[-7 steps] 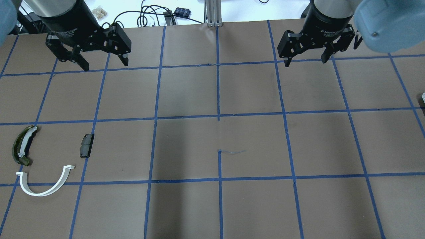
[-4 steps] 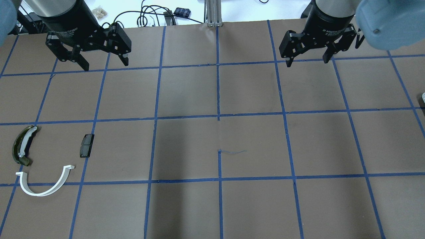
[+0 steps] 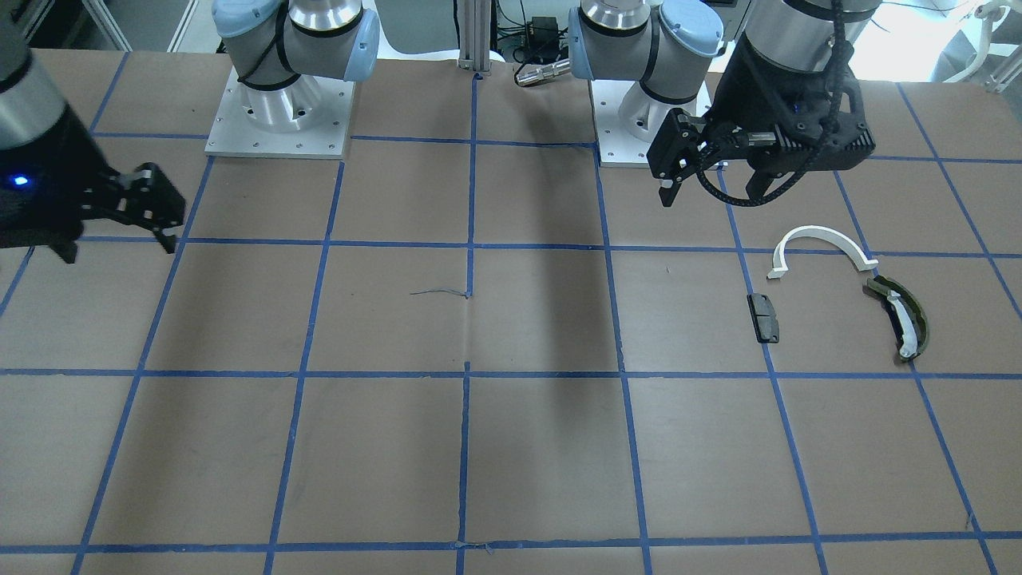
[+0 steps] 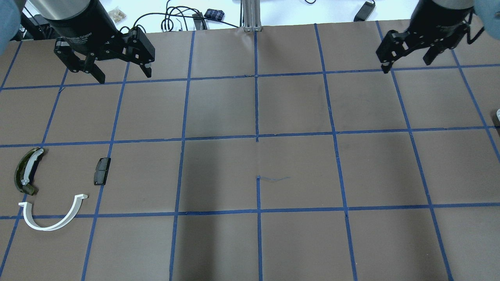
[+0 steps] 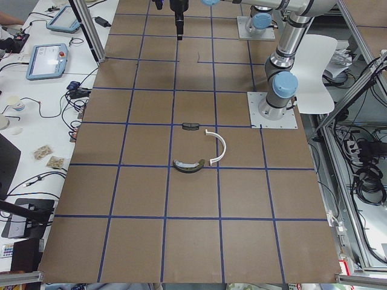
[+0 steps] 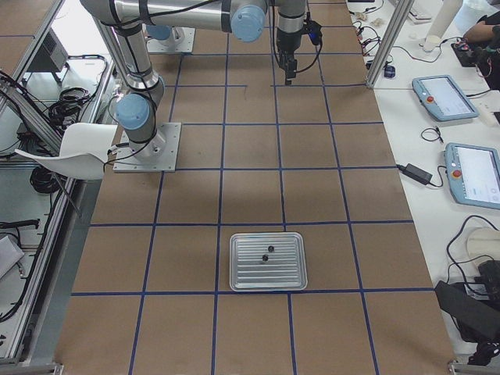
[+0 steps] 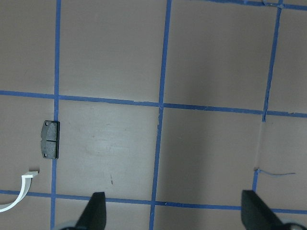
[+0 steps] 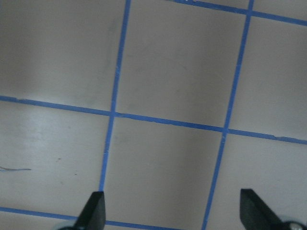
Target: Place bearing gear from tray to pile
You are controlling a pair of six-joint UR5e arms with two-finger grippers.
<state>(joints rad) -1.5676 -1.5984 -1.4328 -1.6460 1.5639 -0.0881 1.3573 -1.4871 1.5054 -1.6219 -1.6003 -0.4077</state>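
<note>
A silver tray (image 6: 242, 277) shows only in the exterior right view, at the table's end on my right. Two small dark parts (image 6: 263, 249) lie on it, too small to tell which is the bearing gear. The pile lies at the table's left: a white half-ring arc (image 4: 52, 222), an olive-green curved piece (image 4: 26, 170) and a dark flat block (image 4: 102, 171). My left gripper (image 4: 124, 76) is open and empty, high above the table to the right of the pile. My right gripper (image 4: 406, 66) is open and empty at the far right.
The brown table (image 4: 297, 109) carries a blue tape grid. Cables and small items (image 4: 183, 17) lie beyond its far edge. The pile also shows in the front view: arc (image 3: 822, 237), olive piece (image 3: 898, 315), block (image 3: 764, 317).
My right gripper has moved to the right in the overhead view, still open and empty. My left gripper and the pile have not moved.
</note>
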